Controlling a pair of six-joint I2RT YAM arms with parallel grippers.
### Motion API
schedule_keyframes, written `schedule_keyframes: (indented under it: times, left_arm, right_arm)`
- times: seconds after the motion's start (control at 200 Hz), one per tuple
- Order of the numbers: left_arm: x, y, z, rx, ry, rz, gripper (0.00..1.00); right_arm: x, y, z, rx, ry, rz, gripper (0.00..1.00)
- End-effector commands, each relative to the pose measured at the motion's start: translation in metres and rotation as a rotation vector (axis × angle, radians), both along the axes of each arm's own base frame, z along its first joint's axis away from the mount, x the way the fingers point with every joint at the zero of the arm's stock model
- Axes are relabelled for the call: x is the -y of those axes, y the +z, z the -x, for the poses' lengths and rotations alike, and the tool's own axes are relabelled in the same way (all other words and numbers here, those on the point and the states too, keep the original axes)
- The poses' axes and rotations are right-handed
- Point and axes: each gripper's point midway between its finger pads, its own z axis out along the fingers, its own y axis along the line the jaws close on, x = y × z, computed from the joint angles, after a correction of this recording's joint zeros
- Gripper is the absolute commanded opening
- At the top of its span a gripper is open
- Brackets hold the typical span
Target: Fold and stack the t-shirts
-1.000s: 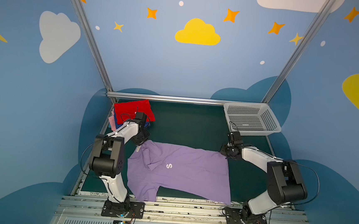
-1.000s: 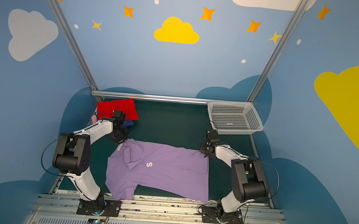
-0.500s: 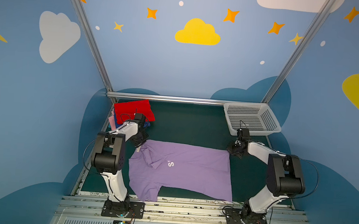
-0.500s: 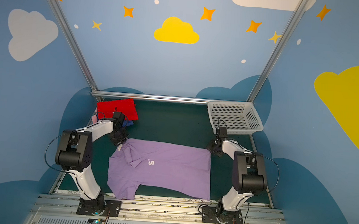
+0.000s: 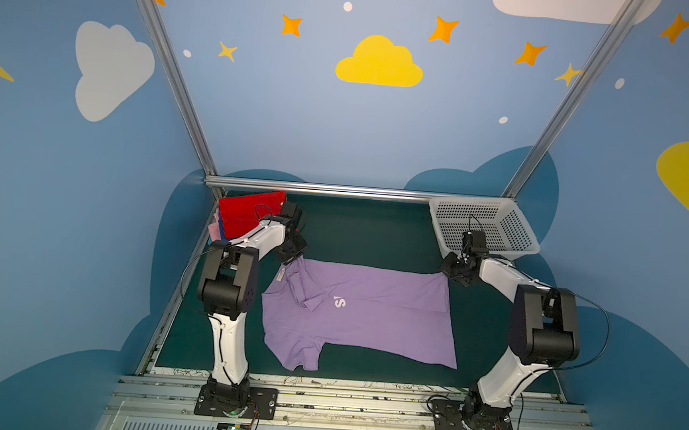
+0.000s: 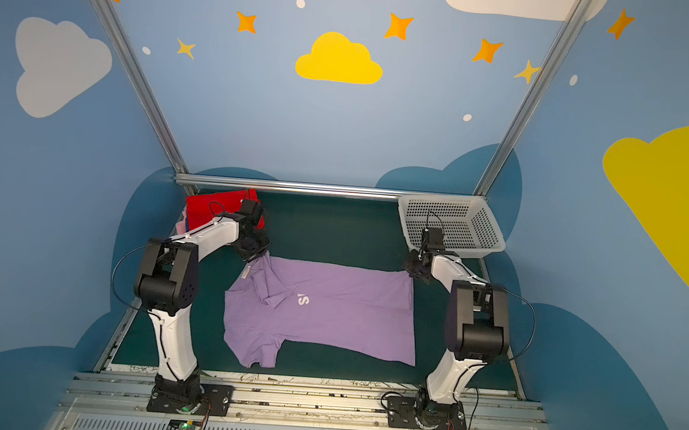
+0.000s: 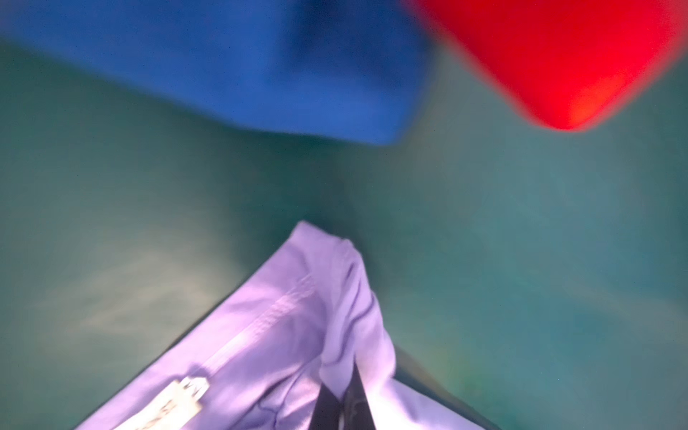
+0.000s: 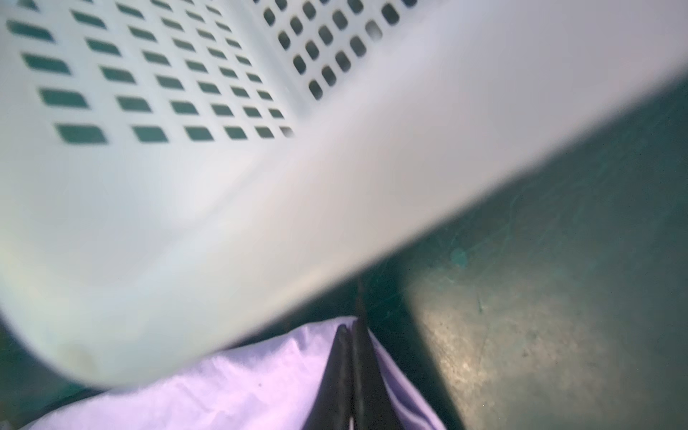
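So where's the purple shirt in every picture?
Top view: the purple shirt lies spread out mid-table, between the two arms.
Top view: same place, mid-table.
Left wrist: bottom middle of the picture, with its neck label showing.
Right wrist: along the picture's bottom edge, near the white basket.
Shared landmark: the dark green tabletop shows in all four.

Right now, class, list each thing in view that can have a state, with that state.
lavender purple cloth t-shirt: unfolded, spread flat, far corners pinched.
red cloth t-shirt: folded, tops the stack.
royal blue cloth t-shirt: stacked beneath the red.
white perforated plastic basket: empty.
left claw: shut on the lavender shirt.
right claw: shut on the lavender shirt.
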Motion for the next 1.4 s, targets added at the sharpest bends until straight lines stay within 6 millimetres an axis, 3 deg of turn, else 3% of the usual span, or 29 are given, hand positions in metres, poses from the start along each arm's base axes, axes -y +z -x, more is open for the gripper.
schedule_keyframes:
  times: [0.0, 0.301, 0.376, 0.471, 0.611, 0.721, 0.806, 0.947, 1.062, 1.222, 1.392]
  left_arm:
    - [-0.002, -0.001, -0.004, -0.018, 0.016, -0.015, 0.04]
    - [-0.024, 0.008, -0.008, -0.055, 0.073, -0.098, 0.04]
    - [-0.033, 0.009, -0.003, -0.071, 0.097, -0.115, 0.21]
    - [-0.043, 0.019, 0.005, -0.058, 0.121, -0.133, 0.33]
    - [-0.044, 0.048, 0.025, 0.01, 0.114, -0.141, 0.41]
    - [-0.022, 0.061, 0.046, 0.075, 0.057, -0.123, 0.52]
    - [-0.004, 0.051, 0.063, 0.071, 0.006, -0.117, 0.58]
    - [0.017, 0.023, 0.078, 0.026, -0.043, -0.09, 0.6]
    - [0.025, 0.003, 0.079, -0.014, -0.063, -0.097, 0.6]
    - [0.024, -0.013, 0.074, -0.053, -0.058, -0.128, 0.59]
    - [0.023, -0.017, 0.066, -0.06, -0.054, -0.151, 0.47]
  right_arm:
    - [0.017, 0.004, -0.01, 0.01, -0.041, 0.016, 0.0]
    - [0.031, 0.001, -0.004, -0.016, -0.12, 0.018, 0.0]
    - [0.032, 0.001, -0.002, -0.02, -0.123, 0.02, 0.24]
    - [0.031, 0.009, 0.004, -0.011, -0.122, 0.019, 0.4]
    - [0.032, 0.037, 0.022, 0.039, -0.131, 0.022, 0.46]
    - [0.027, 0.059, 0.045, 0.088, -0.117, 0.008, 0.46]
    - [0.016, 0.067, 0.064, 0.106, -0.077, -0.025, 0.46]
    - [0.0, 0.058, 0.099, 0.044, -0.003, -0.04, 0.44]
    - [-0.009, 0.053, 0.12, 0.025, 0.053, -0.037, 0.43]
    - [-0.012, 0.057, 0.135, 0.045, 0.076, -0.052, 0.44]
    - [-0.01, 0.058, 0.143, 0.046, 0.082, -0.044, 0.45]
